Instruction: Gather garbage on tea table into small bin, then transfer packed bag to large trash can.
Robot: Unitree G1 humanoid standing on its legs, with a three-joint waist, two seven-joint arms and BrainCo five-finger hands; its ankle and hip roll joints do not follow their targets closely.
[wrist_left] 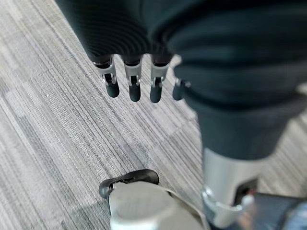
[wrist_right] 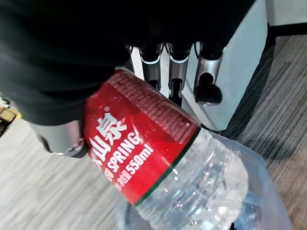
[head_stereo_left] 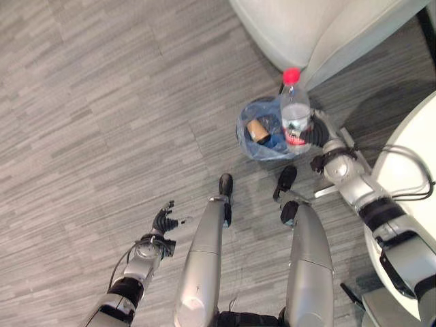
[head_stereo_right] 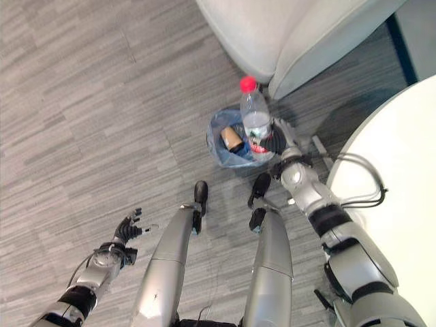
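At lower left, the left hand (head_stereo_left: 163, 221) hangs over bare floor, fingers relaxed and holding nothing. Right of centre, one small bin (head_stereo_left: 246, 139) lined with a blue bag holds one brown item (head_stereo_left: 257, 129). The right hand (head_stereo_left: 315, 128) grips one clear bottle (head_stereo_left: 295, 116) with a red cap and label, upright over the bin's right rim. One white table (head_stereo_left: 409, 157) shows at the right edge.

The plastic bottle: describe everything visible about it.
The plastic bottle is clear, with a red cap, ribbed walls and a red label round its middle; whether it holds any liquid cannot be told. It stands roughly upright, cap up, held by the right hand, whose fingers curl round the label. It hangs above the small bin, which is lined with a bluish bag and stands on the floor beside a pale sofa.
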